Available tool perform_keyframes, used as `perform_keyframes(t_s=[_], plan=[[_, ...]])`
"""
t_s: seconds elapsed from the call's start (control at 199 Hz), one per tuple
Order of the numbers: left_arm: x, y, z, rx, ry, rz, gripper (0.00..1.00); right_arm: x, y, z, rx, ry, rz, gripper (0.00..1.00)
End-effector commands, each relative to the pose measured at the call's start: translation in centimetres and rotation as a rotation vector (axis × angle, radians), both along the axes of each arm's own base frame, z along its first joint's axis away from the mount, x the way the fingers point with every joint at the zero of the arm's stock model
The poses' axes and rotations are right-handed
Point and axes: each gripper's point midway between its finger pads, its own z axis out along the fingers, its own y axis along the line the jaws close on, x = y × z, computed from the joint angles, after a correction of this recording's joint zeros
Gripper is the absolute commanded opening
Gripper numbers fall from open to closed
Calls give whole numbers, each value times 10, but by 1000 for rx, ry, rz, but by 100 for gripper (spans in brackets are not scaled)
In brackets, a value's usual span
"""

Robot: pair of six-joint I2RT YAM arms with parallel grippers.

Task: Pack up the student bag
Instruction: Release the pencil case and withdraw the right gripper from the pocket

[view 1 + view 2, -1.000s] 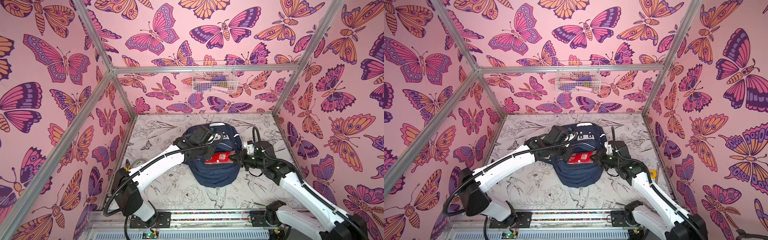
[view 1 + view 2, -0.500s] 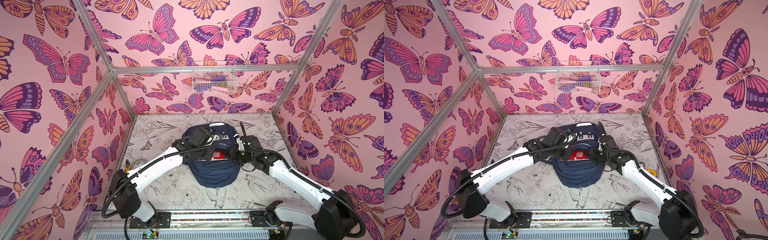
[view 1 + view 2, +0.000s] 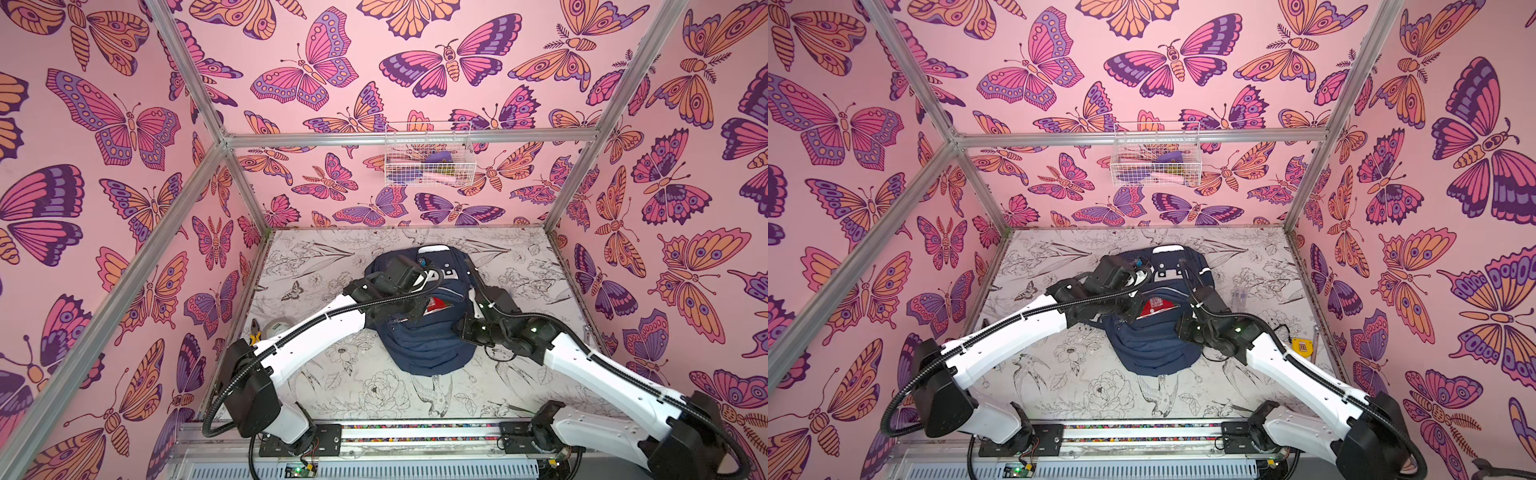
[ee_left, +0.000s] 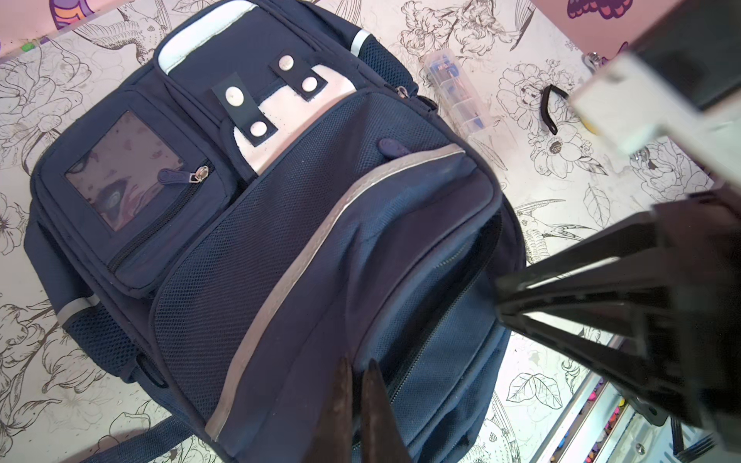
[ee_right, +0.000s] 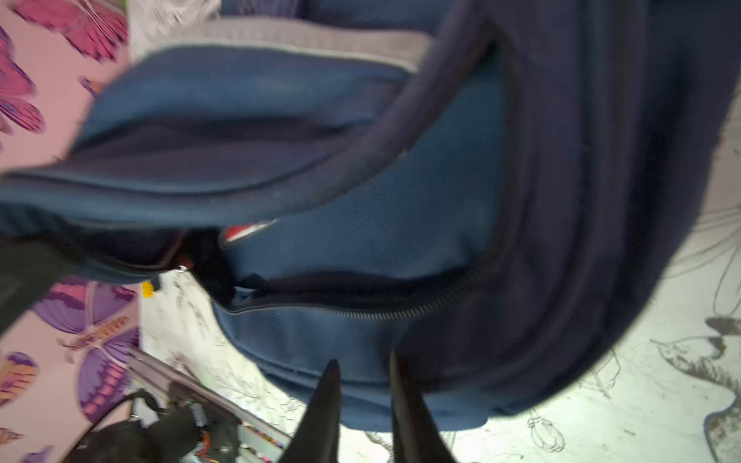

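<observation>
I've got the student bag (image 3: 424,345) lying flat, front up, in the middle of the surface (image 3: 374,399), a little nearer the far edge than the near one. Both top views show it between my two arms. My left hand (image 4: 358,371) is clenched on the student bag. On the left wrist view its two fingers are pressed almost together with a fold of navy fabric pinched between them, just beside the grey reflective stripe (image 4: 304,256), and the flap stands lifted off the pocket below. Under that flap a red flat item (image 3: 436,302) with white print peeks out of the open pocket. I see it in both top views and, blurred, on the right wrist view. My right hand (image 5: 363,366) is low at the bag's right side, pointing at the open zip (image 5: 361,310). Its fingers stand a little apart with nothing between them, so it's released and grasping nothing. A clear plastic case (image 4: 457,96) lies just beside the bag toward the right edge, and a yellow tape measure (image 3: 1301,346) sits at the right edge itself. Pliers (image 3: 254,334) and a roll of tape (image 3: 279,326) sit at the left edge. A white wire basket (image 3: 428,166) hangs on the back wall, above the surface.
</observation>
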Motion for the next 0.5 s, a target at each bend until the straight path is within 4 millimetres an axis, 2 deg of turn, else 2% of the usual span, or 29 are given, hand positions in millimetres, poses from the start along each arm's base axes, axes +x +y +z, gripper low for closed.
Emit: perform_keyframes(t_s=[0.0, 0.186, 0.272, 0.337, 0.433, 0.498], plan=[[-2, -1, 24, -76, -39, -7, 0, 22, 11, 19, -3, -85, -3, 13], [-3, 0, 23, -85, -39, -13, 0, 31, 19, 12, -12, -79, 1, 10], [-4, 1, 19, -87, -37, -11, 0, 29, 7, 13, -90, -75, 1, 15], [-5, 3, 15, -81, -29, -8, 0, 25, -15, 24, -174, -102, -32, 25], [-4, 6, 9, -75, -19, 1, 0, 19, -65, 43, -329, -168, -146, 44], [-3, 6, 8, -80, -14, 4, 0, 15, -97, 51, -389, -176, -211, 53]])
